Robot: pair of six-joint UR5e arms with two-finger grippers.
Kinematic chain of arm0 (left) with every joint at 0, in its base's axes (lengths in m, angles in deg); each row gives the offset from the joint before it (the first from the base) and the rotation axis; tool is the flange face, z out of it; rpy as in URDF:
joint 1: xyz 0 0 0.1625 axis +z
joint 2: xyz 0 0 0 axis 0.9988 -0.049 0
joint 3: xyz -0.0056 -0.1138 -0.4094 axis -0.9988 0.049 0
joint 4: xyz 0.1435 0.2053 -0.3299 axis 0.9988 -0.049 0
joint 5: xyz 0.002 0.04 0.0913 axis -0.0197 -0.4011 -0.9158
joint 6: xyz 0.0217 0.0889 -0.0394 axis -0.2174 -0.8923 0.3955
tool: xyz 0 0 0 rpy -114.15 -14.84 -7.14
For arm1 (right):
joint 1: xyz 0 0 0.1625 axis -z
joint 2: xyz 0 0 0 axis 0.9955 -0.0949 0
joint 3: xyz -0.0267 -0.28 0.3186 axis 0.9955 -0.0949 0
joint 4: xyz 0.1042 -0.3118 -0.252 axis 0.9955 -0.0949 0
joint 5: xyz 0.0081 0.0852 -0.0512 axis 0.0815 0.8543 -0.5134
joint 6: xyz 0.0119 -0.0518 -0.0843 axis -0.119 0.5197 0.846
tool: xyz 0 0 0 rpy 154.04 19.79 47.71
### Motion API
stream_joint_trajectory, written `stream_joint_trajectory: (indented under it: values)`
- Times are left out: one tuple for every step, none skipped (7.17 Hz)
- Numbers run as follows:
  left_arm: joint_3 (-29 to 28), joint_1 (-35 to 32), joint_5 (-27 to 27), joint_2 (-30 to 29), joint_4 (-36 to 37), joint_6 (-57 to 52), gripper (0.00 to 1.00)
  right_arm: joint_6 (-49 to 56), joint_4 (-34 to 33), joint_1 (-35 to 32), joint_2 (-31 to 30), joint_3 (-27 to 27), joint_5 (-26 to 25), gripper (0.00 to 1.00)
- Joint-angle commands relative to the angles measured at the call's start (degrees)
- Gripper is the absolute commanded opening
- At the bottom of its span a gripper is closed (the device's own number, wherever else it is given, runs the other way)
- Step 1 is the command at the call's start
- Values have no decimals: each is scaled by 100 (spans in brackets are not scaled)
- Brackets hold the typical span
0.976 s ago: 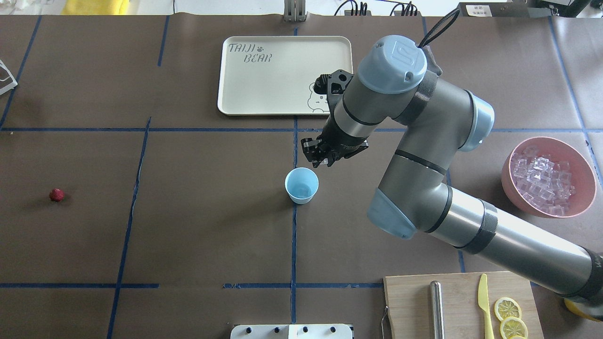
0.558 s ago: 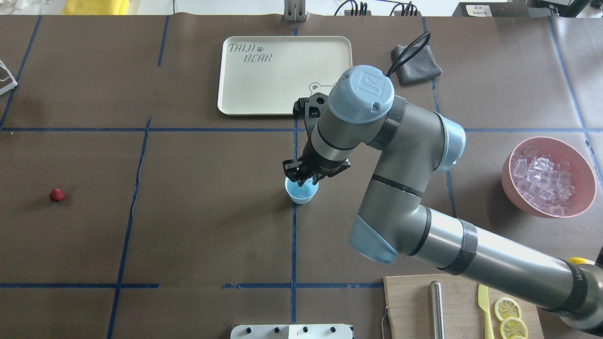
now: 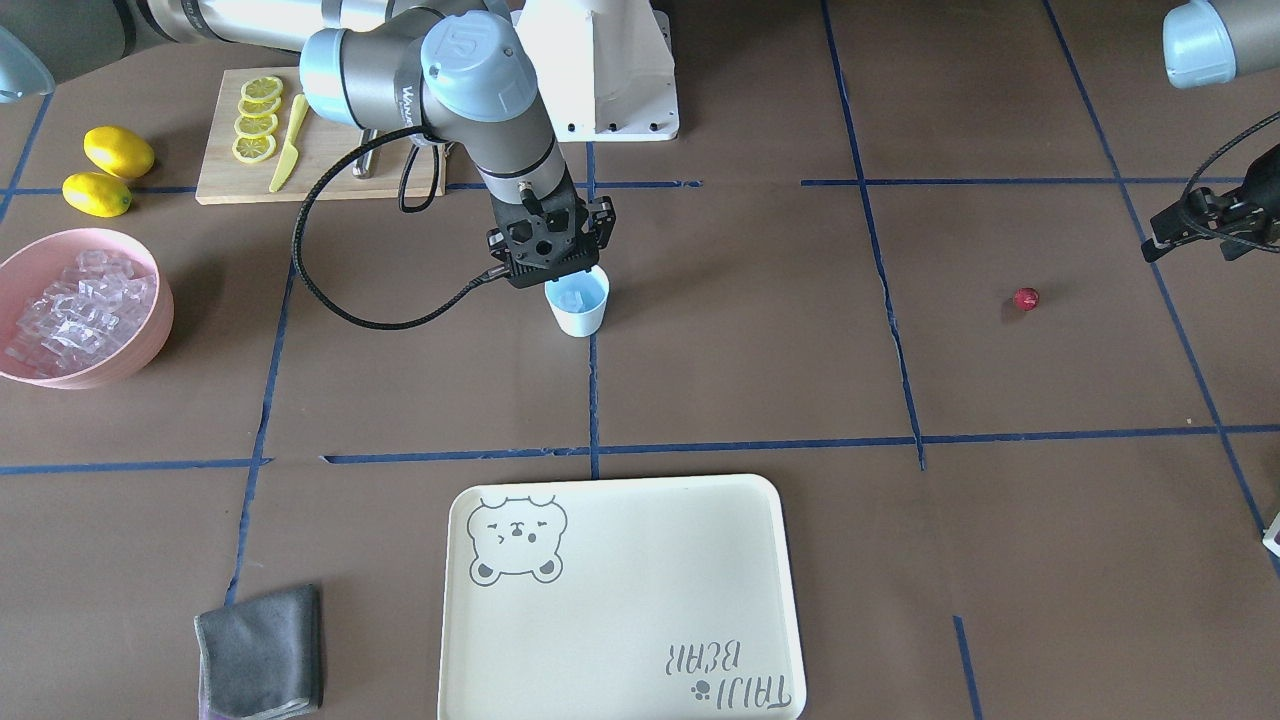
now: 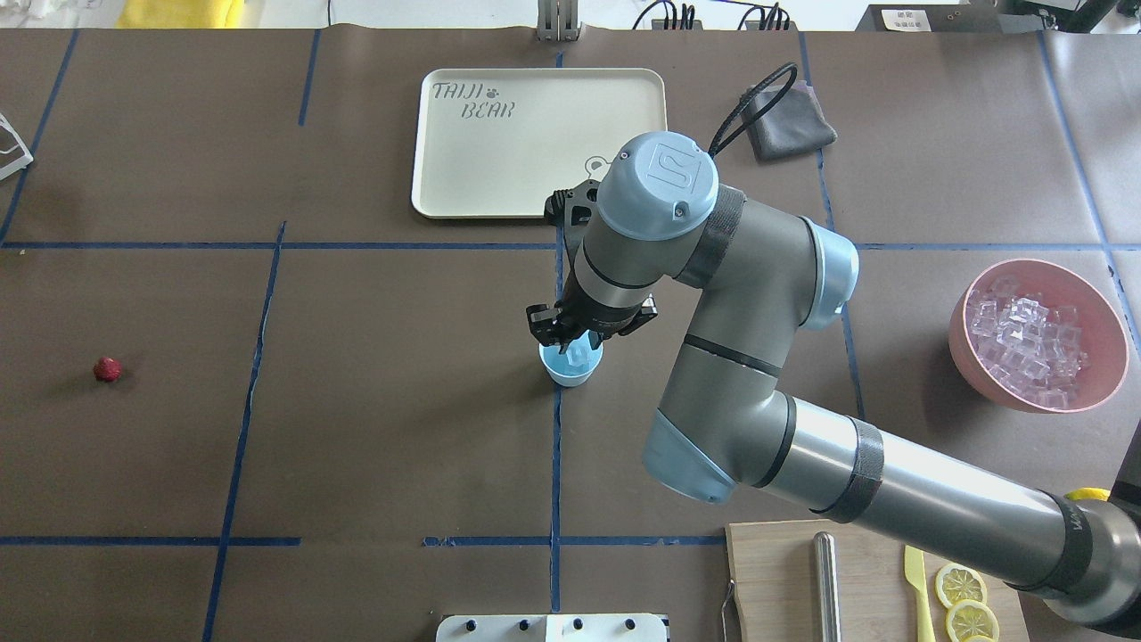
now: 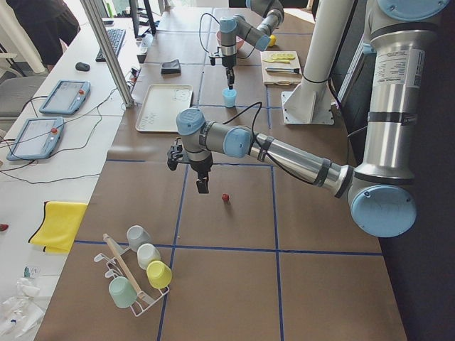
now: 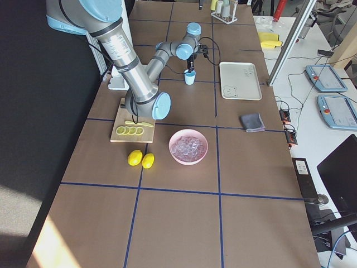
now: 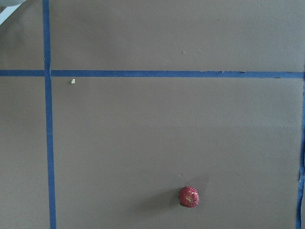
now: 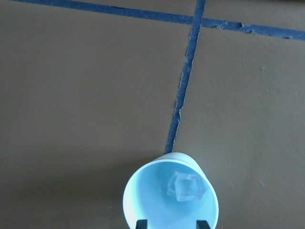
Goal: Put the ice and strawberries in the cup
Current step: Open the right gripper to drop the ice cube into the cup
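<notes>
**One Cube In the Cup, Berry Waiting**

The right arm (image 4: 758, 267) reaches across the brown worktop (image 4: 401, 428) and holds the right jaws directly over the small light-blue cup (image 8: 143, 198). The cup stands upright on a blue tape line near the middle. At the bottom edge of the wrist view the two tips show parted over the cup's near edge, gripping nothing. A single clear ice cube (image 8: 186, 187) lies on the cup's floor. The low position over the mouth reads as a release point, chosen so a slippery cube lands inside rather than glancing off the rim. The supply, a heap of ice cubes (image 4: 1030, 343), sits in the pink bowl (image 4: 959, 334), well apart at the robot's right and on this arm's side.

The strawberry (image 7: 188, 196) lies alone on the worktop, well apart from the cup on the robot's left, which likely explains why the left arm (image 5: 284, 153) hangs near it. That arm's wrist camera looks straight down, with the fruit low in its frame. The left jaws are open. Judged from here, the ice step is under way and the berry is not yet picked up.
</notes>
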Motion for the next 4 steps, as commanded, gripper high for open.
stream_joint_trajectory:
  values:
    - [0,0,0,0,4,0,100,-222,-105,-118,4,44,10,99]
    - [0,0,0,0,4,0,100,-215,-618,-449,-75,471,132,99]
    - [9,0,0,0,-4,0,100,-102,-1198,-853,-406,1188,289,99]
    - [70,0,0,0,13,0,100,421,-1230,-1283,-1045,1726,648,99]
